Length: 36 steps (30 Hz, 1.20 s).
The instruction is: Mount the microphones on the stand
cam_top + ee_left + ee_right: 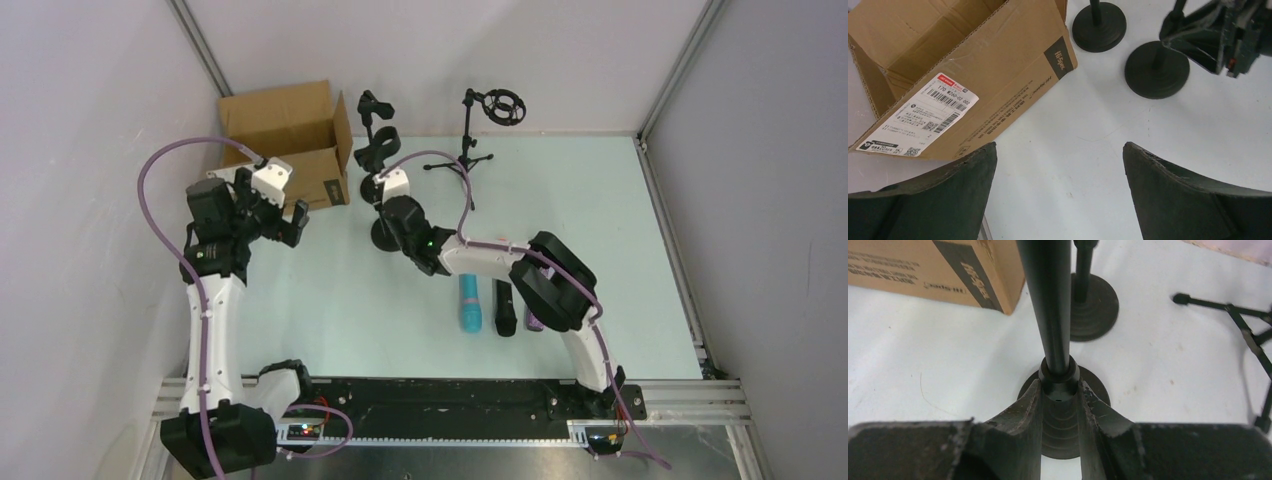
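Three microphones lie side by side on the table by my right arm: a turquoise one (468, 303), a black one (504, 307), and a purple one (535, 322) mostly hidden under the arm. A black round-based stand (1050, 305) rises in front of my right gripper (1059, 387), whose fingers press on both sides of the collar partway up the pole. From above, that gripper (388, 222) sits partway up the stand's pole. My left gripper (1059, 150) hangs wide open over bare table near the box, holding nothing.
An open cardboard box (290, 140) lies at the back left. A second round-based stand (1095, 302) is just behind the held one. A tripod stand (470, 150) with a ring mount (505, 107) is at the back centre. Walls enclose the table.
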Tool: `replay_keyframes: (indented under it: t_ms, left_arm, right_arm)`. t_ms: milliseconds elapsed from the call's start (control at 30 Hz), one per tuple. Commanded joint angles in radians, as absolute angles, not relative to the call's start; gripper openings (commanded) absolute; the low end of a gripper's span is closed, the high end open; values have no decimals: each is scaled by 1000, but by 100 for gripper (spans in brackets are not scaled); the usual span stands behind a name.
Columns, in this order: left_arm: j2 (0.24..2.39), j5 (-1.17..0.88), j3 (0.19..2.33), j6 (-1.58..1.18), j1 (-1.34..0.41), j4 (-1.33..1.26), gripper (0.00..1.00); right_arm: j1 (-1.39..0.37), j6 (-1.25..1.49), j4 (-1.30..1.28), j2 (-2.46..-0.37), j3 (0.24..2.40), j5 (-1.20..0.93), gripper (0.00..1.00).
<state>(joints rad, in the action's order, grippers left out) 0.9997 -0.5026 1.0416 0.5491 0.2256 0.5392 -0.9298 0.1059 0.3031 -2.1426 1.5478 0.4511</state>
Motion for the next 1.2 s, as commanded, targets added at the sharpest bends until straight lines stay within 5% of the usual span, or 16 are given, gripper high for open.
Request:
replay_keyframes:
  t_ms: [0,367,700,1000,1167]
  left_arm:
    - [948,-537,1068,525,231,533,100]
    - [851,-592,1046,490,230,551,100]
    - [807,-625,1060,472,230,572,100]
    - [770,-650,1065,466,231,598,100]
    - [772,-662,1068,464,228,602,100]
  right_arm:
    - [-1012,174,321,-2011,1441,653,0]
    - [-1195,639,-127,-1875,1364,960,0]
    - [-1248,954,-398,-1952,1422,1076,0]
    - [-1282,954,-536,-2040,1576,1064,58]
    - [-1288,949,-548,-1995,1569,1056,73]
